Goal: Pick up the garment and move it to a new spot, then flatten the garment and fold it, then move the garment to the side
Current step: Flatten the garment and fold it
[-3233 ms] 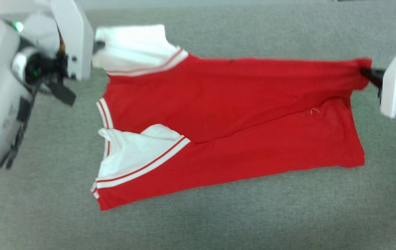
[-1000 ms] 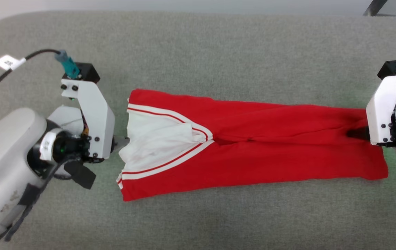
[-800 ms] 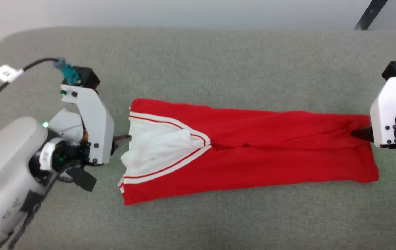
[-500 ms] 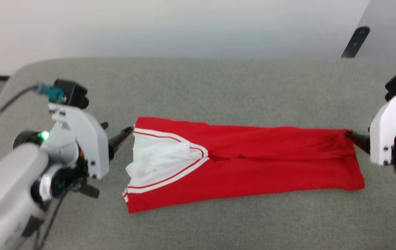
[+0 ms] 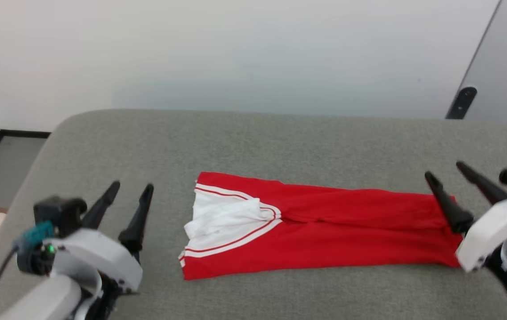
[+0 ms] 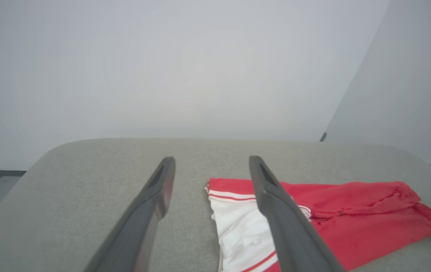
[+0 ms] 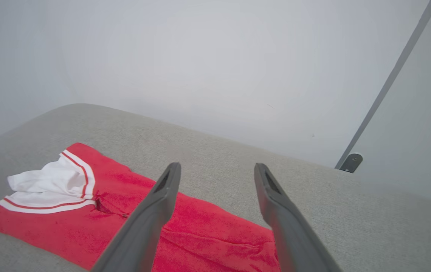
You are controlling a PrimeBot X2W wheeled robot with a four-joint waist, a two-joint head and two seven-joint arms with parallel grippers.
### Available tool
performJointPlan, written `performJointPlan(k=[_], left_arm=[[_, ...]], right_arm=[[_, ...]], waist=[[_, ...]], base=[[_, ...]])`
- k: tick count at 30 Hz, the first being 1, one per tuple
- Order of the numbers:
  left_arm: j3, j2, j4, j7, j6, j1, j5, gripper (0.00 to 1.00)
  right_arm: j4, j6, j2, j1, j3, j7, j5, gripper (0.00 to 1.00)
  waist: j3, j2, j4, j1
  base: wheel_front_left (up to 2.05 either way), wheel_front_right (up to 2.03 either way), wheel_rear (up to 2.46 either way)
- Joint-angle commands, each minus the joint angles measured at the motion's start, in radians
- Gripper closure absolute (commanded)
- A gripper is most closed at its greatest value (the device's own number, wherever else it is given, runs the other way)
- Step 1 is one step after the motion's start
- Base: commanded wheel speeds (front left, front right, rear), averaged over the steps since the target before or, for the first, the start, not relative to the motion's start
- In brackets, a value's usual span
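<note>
garment (image 5: 324, 235): one, red and white
gripper: two, the left gripper (image 5: 131, 186) and the right gripper (image 5: 444, 169)
fingers (image 5: 138, 218): four, two per gripper
bench (image 5: 280, 138): one, grey

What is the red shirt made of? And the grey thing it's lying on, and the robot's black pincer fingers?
The garment looks like soft knit cloth: matte, wrinkling and folding flat. The grey surface seems covered in felt-like fabric, speckled and dull. The fingers of the left pincer look like hard matte plastic or rubber; which one I cannot tell.
</note>
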State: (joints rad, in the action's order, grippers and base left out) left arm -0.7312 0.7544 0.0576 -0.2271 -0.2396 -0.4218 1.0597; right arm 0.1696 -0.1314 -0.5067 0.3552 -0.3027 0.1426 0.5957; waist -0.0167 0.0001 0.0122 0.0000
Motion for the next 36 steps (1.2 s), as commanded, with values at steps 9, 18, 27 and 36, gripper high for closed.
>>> performJointPlan(k=[9,18,27,36], left_arm=[[0.215,-0.174,-0.002,-0.037,0.009,0.220,-0.170,0.00],[0.490,-0.430,0.057,-0.037,0.193,0.387,-0.413,0.00],[0.587,-0.532,0.116,-0.037,0.276,0.404,-0.789,0.00],[0.660,-0.590,0.105,-0.037,0.334,0.403,-0.882,0.00]], right_arm=[[0.046,0.002,0.041,-0.151,-0.013,-0.206,-0.004,0.00],[0.088,0.002,0.079,-0.237,0.029,-0.295,0.034,0.00],[0.113,0.002,0.104,-0.257,0.018,-0.317,0.053,0.00],[0.144,0.002,0.069,-0.227,0.027,-0.301,0.061,0.00]], waist=[[-0.057,-0.0001,0.072,0.0000],[-0.091,-0.0001,0.117,0.0000],[-0.096,-0.0001,0.119,0.0000],[-0.075,-0.0001,0.094,0.0000]], base=[[0.00,0.00,0.00],[0.00,0.00,0.00],[0.00,0.00,0.00],[0.00,0.00,0.00]])
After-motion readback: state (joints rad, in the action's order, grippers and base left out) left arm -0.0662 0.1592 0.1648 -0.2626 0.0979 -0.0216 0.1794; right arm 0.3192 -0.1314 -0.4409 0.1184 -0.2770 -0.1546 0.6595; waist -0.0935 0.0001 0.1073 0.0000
